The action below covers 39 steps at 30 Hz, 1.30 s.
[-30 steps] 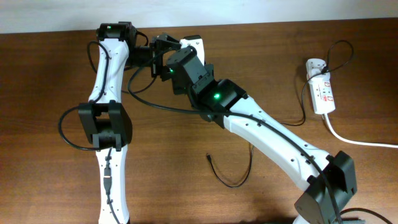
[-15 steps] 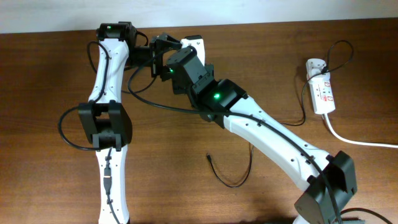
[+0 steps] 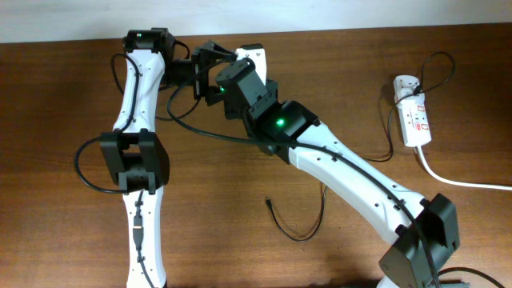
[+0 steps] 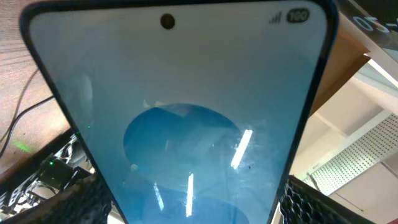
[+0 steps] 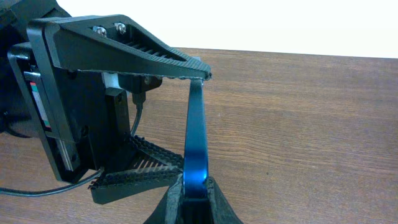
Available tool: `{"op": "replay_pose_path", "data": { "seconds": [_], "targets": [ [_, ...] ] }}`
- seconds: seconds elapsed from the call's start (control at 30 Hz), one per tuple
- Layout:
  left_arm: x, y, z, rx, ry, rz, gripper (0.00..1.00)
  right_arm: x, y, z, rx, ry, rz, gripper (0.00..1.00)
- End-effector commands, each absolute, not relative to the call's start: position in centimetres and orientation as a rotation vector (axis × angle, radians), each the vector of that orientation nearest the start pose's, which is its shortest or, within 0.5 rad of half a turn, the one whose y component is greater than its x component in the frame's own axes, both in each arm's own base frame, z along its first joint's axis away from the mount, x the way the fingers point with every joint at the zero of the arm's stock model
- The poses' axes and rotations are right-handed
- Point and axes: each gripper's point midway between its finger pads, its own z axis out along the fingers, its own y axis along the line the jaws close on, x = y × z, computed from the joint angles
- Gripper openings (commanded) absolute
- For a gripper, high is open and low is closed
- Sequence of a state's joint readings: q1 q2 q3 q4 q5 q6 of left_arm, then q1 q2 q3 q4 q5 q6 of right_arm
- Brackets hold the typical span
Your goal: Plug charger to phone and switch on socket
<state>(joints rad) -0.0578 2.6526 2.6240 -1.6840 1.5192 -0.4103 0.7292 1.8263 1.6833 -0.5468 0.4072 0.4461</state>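
The phone, blue screen with a darker oval, is held off the table at the far middle. Its screen fills the left wrist view. My left gripper has a finger against each long side. In the right wrist view the phone stands edge-on, and my right gripper pinches its near end. In the overhead view both grippers, left and right, meet at the phone. The charger's connector tip lies on the table. Its thin cable loops and runs to the white adapter on the socket.
The socket's thick white cord runs off the right edge. My right arm crosses over the charger cable. My left arm lies along the left side. The table's far edge is just behind the phone.
The phone and both grippers have hardly moved. The charger cable and socket have not moved.
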Motion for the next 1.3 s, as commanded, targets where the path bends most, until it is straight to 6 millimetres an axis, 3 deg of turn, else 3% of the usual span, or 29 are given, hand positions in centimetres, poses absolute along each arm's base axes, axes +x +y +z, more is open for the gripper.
{"op": "replay_pose_path", "data": {
  "seconds": [0.0,0.13,0.27,0.33,0.37,0.43,0.47,0.53,0.63,0.7,0.83,1.27],
  "targets": [
    [47.9,-20.0,22.2,-0.599,2.493,-2.462,0.91,43.4,29.8,25.4,-0.074,2.182,0.226,0.04],
    [47.9,-20.0,22.2,-0.599,2.493,-2.462,0.95,43.9,28.8,26.2,0.124,2.149,0.246,0.04],
    [47.9,-20.0,22.2,-0.600,2.493,-2.462,0.99,44.7,26.5,28.6,0.476,2.016,0.291,0.04],
    [47.9,-20.0,22.2,-0.607,2.495,-2.463,0.99,44.8,26.4,29.8,0.688,1.933,0.435,0.04],
    [47.9,-20.0,22.2,-0.639,2.503,-2.470,0.99,44.6,26.3,30.3,0.895,1.866,0.576,0.04],
    [47.9,-20.0,22.2,-0.692,2.516,-2.480,1.00,44.3,27.2,30.2,1.107,1.818,0.764,0.04],
    [47.9,-20.0,22.2,-0.733,2.525,-2.486,0.95,44.2,27.6,30.1,1.157,1.812,0.813,0.04],
    [47.9,-20.0,22.2,-0.815,2.542,-2.499,0.85,44.1,27.5,29.8,1.214,1.797,0.831,0.04],
    [47.9,-20.0,22.2,-0.863,2.551,-2.506,0.83,43.7,27.1,29.1,1.335,1.765,0.859,0.04],
    [47.9,-20.0,22.2,-0.864,2.552,-2.506,0.75,43.5,27.1,28.7,1.394,1.754,0.872,0.04],
    [47.9,-20.0,22.2,-0.904,2.559,-2.511,0.59,43.1,28.5,28.0,1.537,1.753,0.998,0.04],
    [47.9,-20.0,21.8,-0.909,2.590,-2.467,0.36,43.3,28.6,28.2,1.548,1.736,1.017,0.04]
  ]
}}
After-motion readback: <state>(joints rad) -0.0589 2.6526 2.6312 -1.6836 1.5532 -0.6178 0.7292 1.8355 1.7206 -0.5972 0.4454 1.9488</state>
